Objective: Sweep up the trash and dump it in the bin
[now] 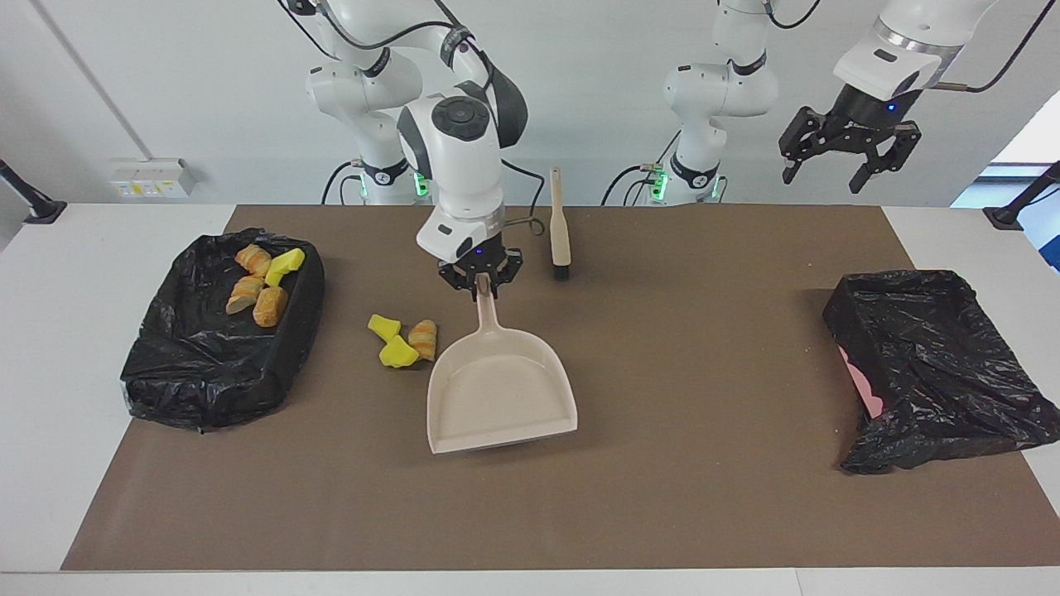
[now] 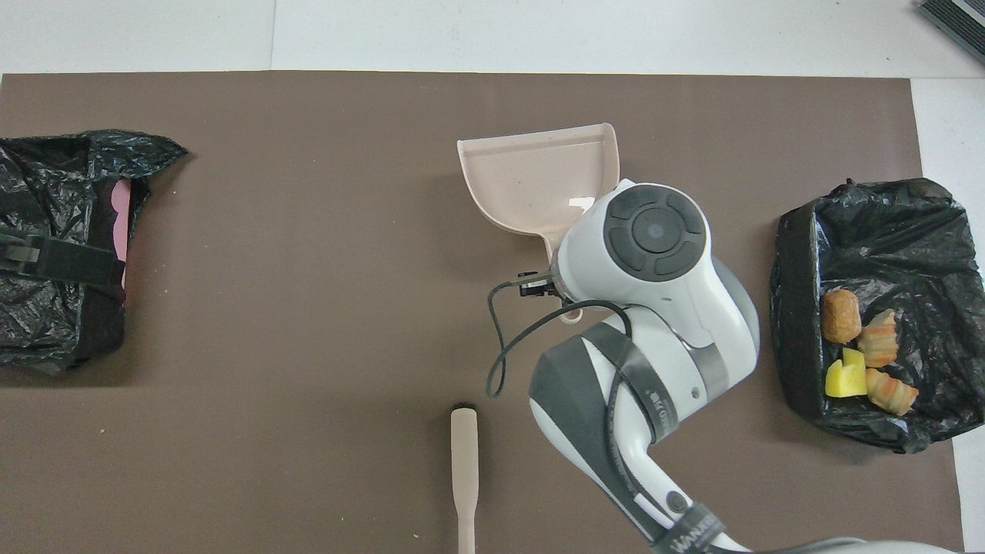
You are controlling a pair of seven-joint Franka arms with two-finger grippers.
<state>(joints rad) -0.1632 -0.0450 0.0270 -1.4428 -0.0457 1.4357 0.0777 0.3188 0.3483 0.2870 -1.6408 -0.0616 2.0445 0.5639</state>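
Near the robots, at twelve o'clock in the facing view, the brush (image 1: 560, 225) lies on the mat (image 1: 662, 497). Just beside it, the right gripper (image 1: 481, 280) pinches the dustpan (image 1: 499, 396) handle. Three trash chunks (image 1: 403, 340) sit at the pan's nine o'clock, four more in the bin (image 1: 217, 331). Up at two o'clock, the left gripper (image 1: 848, 162) hangs spread, waiting above the other bin (image 1: 936, 368).
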